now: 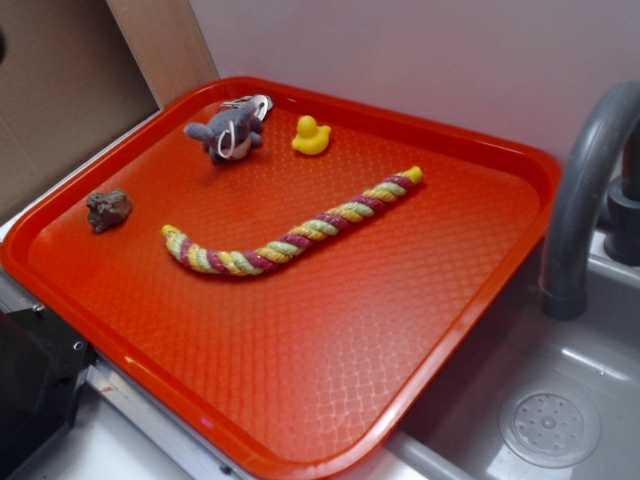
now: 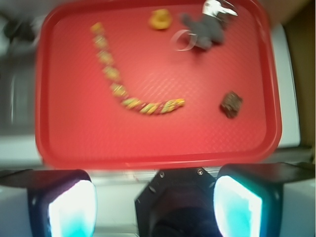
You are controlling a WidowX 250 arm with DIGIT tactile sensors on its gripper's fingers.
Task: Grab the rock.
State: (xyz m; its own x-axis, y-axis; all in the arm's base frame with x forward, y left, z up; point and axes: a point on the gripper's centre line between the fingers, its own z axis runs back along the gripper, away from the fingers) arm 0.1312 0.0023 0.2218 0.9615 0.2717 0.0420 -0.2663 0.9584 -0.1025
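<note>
The rock [image 1: 108, 209] is a small rough brownish-grey lump lying near the left edge of the red tray [image 1: 300, 380]. In the wrist view the rock [image 2: 231, 103] sits at the tray's right side, far above my gripper [image 2: 155, 205]. The gripper is open, its two pale fingers [image 2: 73, 207] wide apart at the bottom of the wrist view with nothing between them. It hangs high over the near edge of the tray [image 2: 158, 160]. The gripper does not show in the exterior view.
On the tray lie a striped rope [image 1: 290, 235], a yellow duck [image 1: 311, 136] and a grey plush toy with keyring [image 1: 230, 130]. A grey faucet [image 1: 580, 190] and a sink with drain [image 1: 548, 428] stand to the right. A wall runs behind.
</note>
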